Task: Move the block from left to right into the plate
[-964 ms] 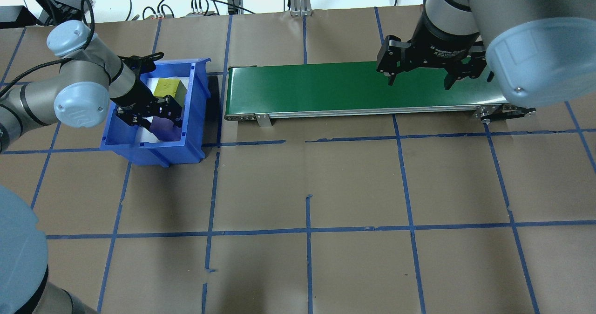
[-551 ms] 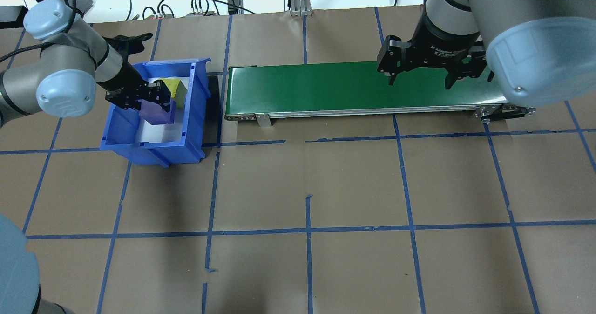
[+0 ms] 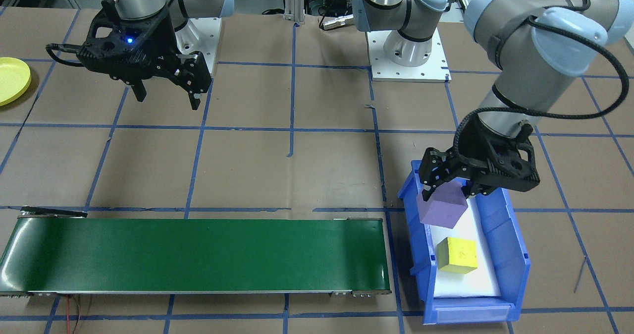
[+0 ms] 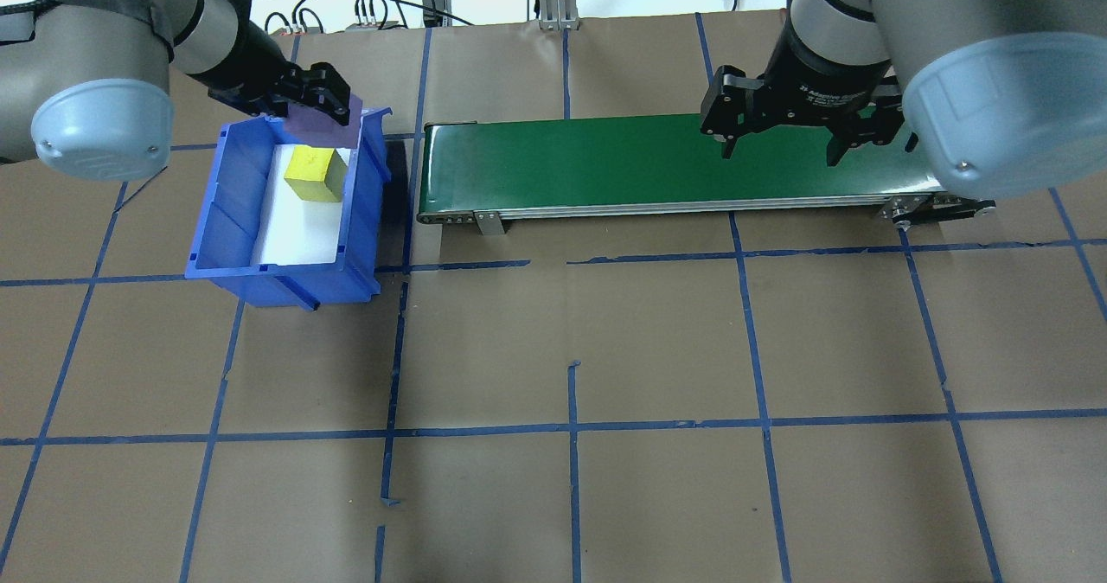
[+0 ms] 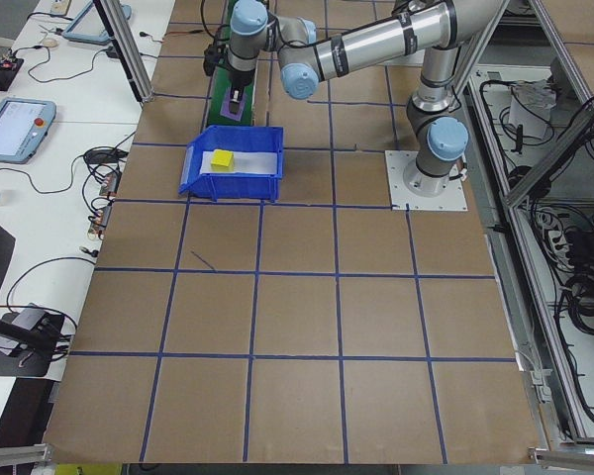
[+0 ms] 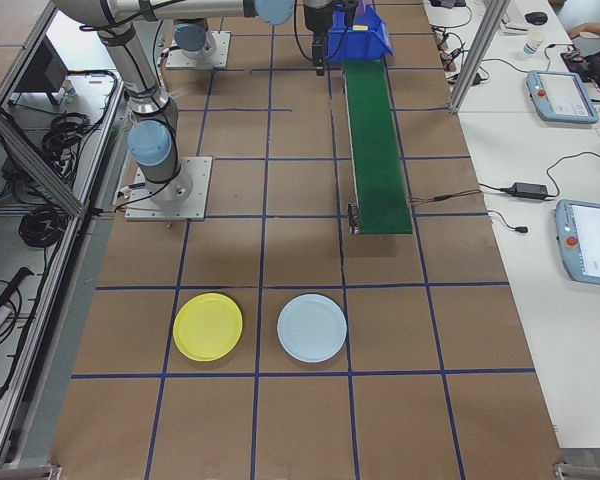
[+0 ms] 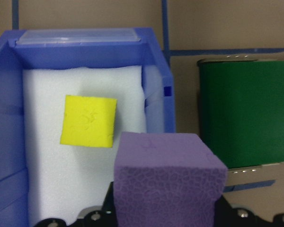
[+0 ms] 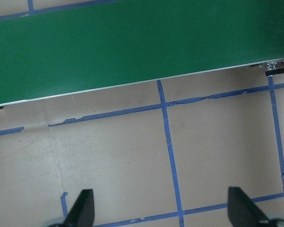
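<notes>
We see the left hand [image 3: 448,189] gripping the purple block [image 3: 442,206], raised over the blue bin [image 3: 515,254].
Facing the robot, we also find the yellow block [image 3: 456,255] lying in the bin and the right hand [image 3: 166,92] spread open, empty. From above, that hand hangs over the green conveyor [image 4: 605,163]. Only the right-end view shows us the yellow plate [image 6: 208,326] whole, beside a pale blue plate [image 6: 312,328] on the worktop [image 6: 300,420], well apart from the conveyor's end.

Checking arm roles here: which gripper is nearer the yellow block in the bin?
Left. The left gripper, holding the purple block, hangs just beside the yellow block; the right gripper waits open far along the conveyor.
</notes>
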